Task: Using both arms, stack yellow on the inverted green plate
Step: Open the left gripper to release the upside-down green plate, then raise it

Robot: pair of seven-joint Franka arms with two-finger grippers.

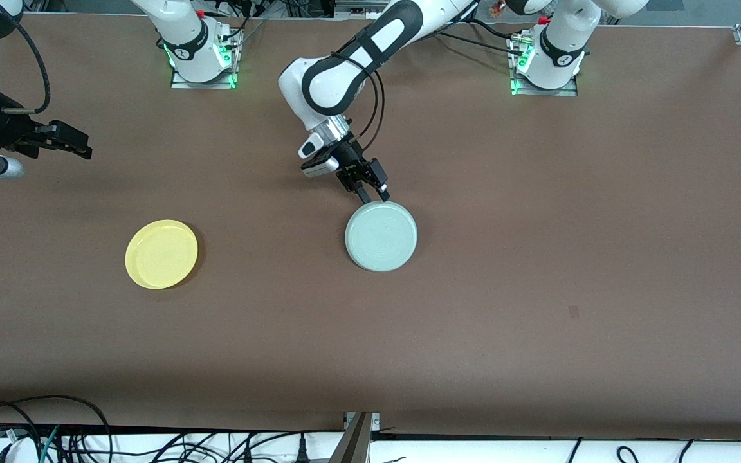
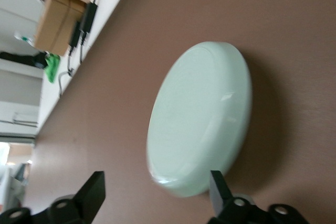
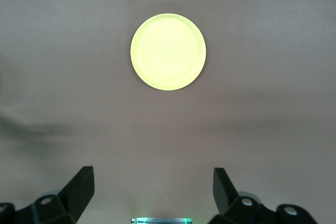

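The pale green plate (image 1: 381, 236) is upside down and tilted just above the brown table near its middle, smooth underside up; it also shows in the left wrist view (image 2: 202, 119). My left gripper (image 1: 374, 195) is open, low at the plate's rim on the side farther from the front camera. In the left wrist view the left gripper (image 2: 156, 182) has the rim's edge between its spread fingers, unclamped. The yellow plate (image 1: 161, 254) lies right side up toward the right arm's end. My right gripper (image 1: 81, 146) is open and empty, up in the air at that end. The right wrist view shows the right gripper (image 3: 152, 174) and the yellow plate (image 3: 168, 52).
The arm bases (image 1: 202, 61) with green lights stand along the table's edge farthest from the front camera. Cables (image 1: 55, 431) run below the nearest edge. Cardboard boxes (image 2: 58, 19) stand off the table in the left wrist view. A small dark mark (image 1: 573, 312) is on the table.
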